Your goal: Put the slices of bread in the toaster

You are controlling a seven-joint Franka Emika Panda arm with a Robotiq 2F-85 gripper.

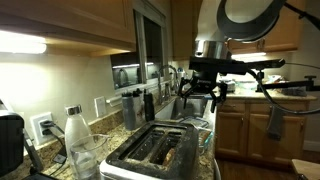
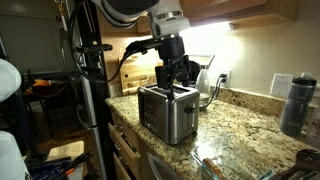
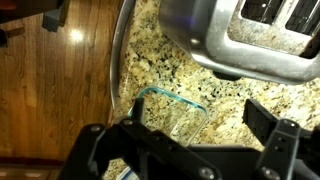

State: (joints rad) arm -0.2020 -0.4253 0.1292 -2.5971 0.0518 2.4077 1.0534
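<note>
The silver toaster [image 1: 150, 152] stands on the granite counter, seen in both exterior views [image 2: 168, 112] and at the top right of the wrist view [image 3: 235, 45]. In an exterior view, a golden-brown slice of bread [image 1: 165, 148] lies down in one of its long dark slots. My gripper [image 1: 205, 95] hangs open above the counter beside the toaster [image 2: 175, 75]. In the wrist view the gripper [image 3: 198, 113] has nothing between its fingers, only counter and a glass dish below.
An empty clear glass dish [image 3: 170, 105] sits on the counter beside the toaster. A glass bottle with a silver cap [image 1: 75, 130] and a dark bottle [image 2: 293, 100] stand nearby. The counter edge [image 3: 115, 70] drops to a wooden floor.
</note>
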